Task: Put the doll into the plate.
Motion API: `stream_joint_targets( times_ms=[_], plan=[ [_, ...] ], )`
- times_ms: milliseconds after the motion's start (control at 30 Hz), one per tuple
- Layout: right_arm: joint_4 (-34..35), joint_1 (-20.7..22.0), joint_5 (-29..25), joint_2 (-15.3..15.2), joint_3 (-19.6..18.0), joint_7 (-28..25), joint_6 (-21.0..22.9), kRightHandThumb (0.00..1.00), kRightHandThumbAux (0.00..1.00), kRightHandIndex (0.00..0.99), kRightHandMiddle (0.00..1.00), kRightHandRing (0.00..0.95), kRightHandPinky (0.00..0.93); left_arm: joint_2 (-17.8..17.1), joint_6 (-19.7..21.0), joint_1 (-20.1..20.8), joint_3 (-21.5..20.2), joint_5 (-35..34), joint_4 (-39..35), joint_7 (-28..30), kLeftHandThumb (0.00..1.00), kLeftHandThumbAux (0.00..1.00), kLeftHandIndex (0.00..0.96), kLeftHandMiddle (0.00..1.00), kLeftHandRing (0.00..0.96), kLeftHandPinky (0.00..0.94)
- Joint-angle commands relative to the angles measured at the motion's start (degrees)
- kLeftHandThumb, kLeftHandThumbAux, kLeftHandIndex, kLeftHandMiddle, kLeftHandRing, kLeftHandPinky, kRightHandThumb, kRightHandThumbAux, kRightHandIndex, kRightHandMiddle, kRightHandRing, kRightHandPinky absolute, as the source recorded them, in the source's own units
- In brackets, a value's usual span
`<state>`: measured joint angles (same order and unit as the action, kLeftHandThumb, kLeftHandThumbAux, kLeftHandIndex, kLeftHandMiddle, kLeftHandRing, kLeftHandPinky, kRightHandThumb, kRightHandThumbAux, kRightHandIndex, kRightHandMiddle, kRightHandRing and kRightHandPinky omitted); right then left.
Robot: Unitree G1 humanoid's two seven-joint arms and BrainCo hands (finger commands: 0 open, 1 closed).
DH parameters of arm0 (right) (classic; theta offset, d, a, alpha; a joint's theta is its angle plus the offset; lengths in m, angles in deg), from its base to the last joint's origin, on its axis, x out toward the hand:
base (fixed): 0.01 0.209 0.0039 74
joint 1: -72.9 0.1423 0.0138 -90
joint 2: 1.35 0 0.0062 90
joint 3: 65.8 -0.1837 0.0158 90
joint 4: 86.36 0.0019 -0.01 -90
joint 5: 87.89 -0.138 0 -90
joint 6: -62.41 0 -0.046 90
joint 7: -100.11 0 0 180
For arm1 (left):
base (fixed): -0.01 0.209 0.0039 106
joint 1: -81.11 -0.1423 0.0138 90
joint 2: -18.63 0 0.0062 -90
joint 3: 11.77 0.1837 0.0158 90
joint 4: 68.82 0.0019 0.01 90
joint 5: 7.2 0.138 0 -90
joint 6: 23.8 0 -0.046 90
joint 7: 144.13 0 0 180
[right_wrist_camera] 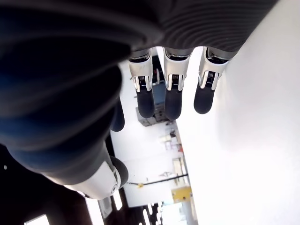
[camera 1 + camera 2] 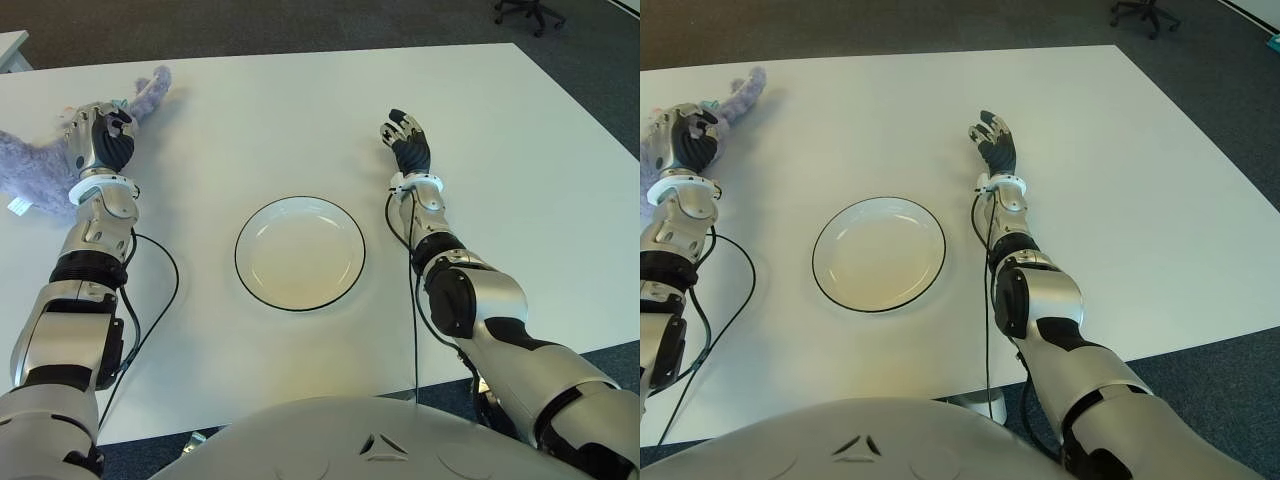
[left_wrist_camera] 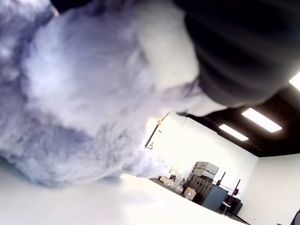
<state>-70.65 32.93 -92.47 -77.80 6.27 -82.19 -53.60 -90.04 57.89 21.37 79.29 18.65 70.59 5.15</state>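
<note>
Left hand (image 2: 103, 137) covers the doll (image 2: 35, 165), grip hidden.

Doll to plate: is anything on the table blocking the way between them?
Nothing visible does. The doll lies at the table's far left with the left hand on it; bare tabletop separates it from the empty plate. The right hand shows open on the plate's far-right side, off that path.
</note>
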Motion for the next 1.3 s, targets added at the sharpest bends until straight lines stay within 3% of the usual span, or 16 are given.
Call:
stream_joint_targets(
  times_ms=[33,567,867,900,1000,1033,1300],
  plan=[
    [-1.96,-2.59,-0.33,0.45,-0.43,0.03,2.50,0.525,0.811,0.181,0.135,0.118,0.150,0.42,-0.47,-0.03,0.40,0.10,1.50,-1.06,0.724,0.675,0.437,0.350,0.323,0.368],
    [-1.79,-2.84,0.36,1.94,0.29,2.14,2.29,0.567,0.792,0.196,0.138,0.120,0.147,0.53,0.05,-0.06,0.42,-0.20,0.33,-0.83,0.723,0.679,0.433,0.385,0.383,0.420],
    [-1.80,-3.84,-0.84,1.67,-0.69,0.71,1.42,0.579,0.786,0.177,0.132,0.117,0.133,0.84,1.37,0.25,0.58,-0.44,-1.65,0.90,0.727,0.677,0.433,0.408,0.412,0.464],
    [-1.88,-3.77,-0.87,1.62,-0.78,0.63,1.43,0.580,0.781,0.180,0.132,0.118,0.133,0.89,1.47,0.33,0.60,-0.47,-1.80,1.11,0.810,0.669,0.461,0.408,0.422,0.471],
    [-1.75,-3.80,-0.64,1.68,-0.62,0.46,1.05,0.583,0.776,0.183,0.132,0.117,0.134,0.82,1.19,0.85,0.79,-0.38,-1.96,1.70,0.839,0.664,0.464,0.418,0.446,0.496],
    [-1.72,-3.83,-0.47,1.69,-0.51,0.47,0.93,0.593,0.769,0.187,0.131,0.114,0.127,0.77,0.97,1.10,0.92,-0.25,-1.89,1.80,0.850,0.648,0.451,0.509,0.526,0.562],
    [-1.69,-4.24,1.21,3.24,1.27,1.76,0.53,0.626,0.770,0.198,0.137,0.113,0.140,0.22,-0.73,2.32,1.57,0.26,-1.92,2.78,0.854,0.643,0.443,0.569,0.591,0.610]
  ],
)
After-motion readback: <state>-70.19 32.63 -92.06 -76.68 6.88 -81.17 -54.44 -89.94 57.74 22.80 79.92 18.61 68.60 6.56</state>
